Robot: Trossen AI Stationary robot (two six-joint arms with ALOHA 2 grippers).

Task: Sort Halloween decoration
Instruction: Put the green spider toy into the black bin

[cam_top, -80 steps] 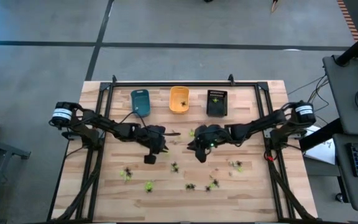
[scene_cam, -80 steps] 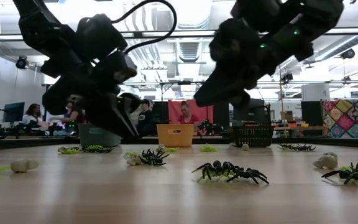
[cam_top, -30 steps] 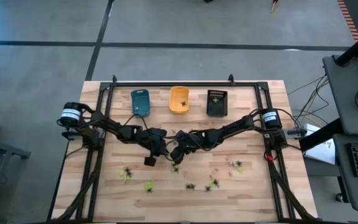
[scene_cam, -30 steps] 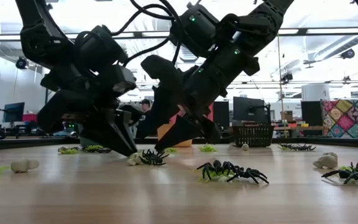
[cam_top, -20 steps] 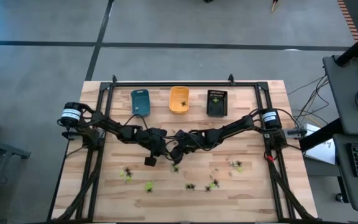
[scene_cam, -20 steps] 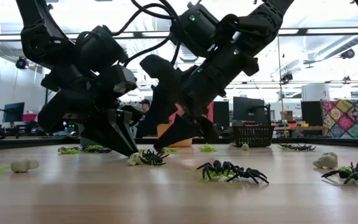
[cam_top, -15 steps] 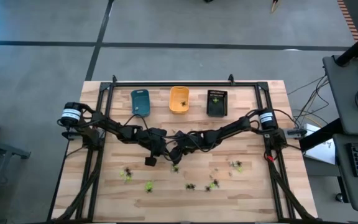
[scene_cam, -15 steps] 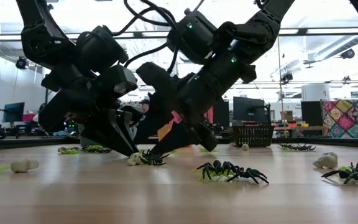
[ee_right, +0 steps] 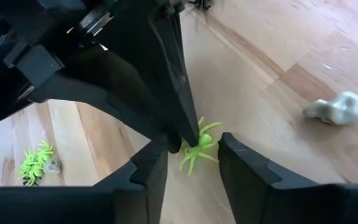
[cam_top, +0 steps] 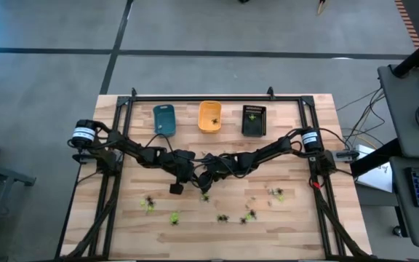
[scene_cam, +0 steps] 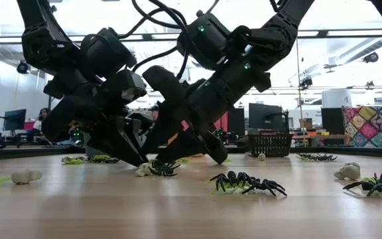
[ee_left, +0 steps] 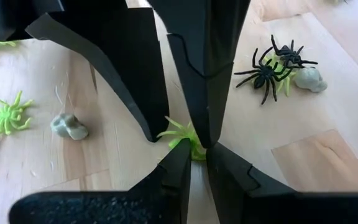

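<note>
The Halloween decoration lies scattered on the wooden table (cam_top: 297, 218). One yellow-green spider (ee_left: 184, 135) sits at mid-table between both grippers. My left gripper (ee_left: 199, 163), reaching in from the table's left, is shut on it. My right gripper (ee_right: 193, 163), coming from the right, is open, with one finger on either side of the same spider (ee_right: 197, 147). I cannot tell whether those fingers touch it. In the high view the two grippers meet at mid-table, left (cam_top: 193, 172) and right (cam_top: 204, 177). My left gripper pinches one end of the yellow-green spider (ee_right: 190, 144) between its two fingertips (ee_right: 180, 127). The fingers slant down from the table's left. The spider sticks out beyond the tips, low over the wood. Whether it rests on the table I cannot tell.
A blue tray (cam_top: 164, 118), an orange tray (cam_top: 209, 116) and a black tray (cam_top: 254, 120) stand along the far edge. A black spider (ee_left: 267, 67) and a whitish piece (ee_left: 309, 79) lie close by. More figures (cam_top: 223, 217) lie toward the near edge.
My right gripper has sunk a little and tipped down toward the left gripper's fingertips, and its fingers have opened a little wider around the yellow-green spider. My left gripper has kept still with the spider.
</note>
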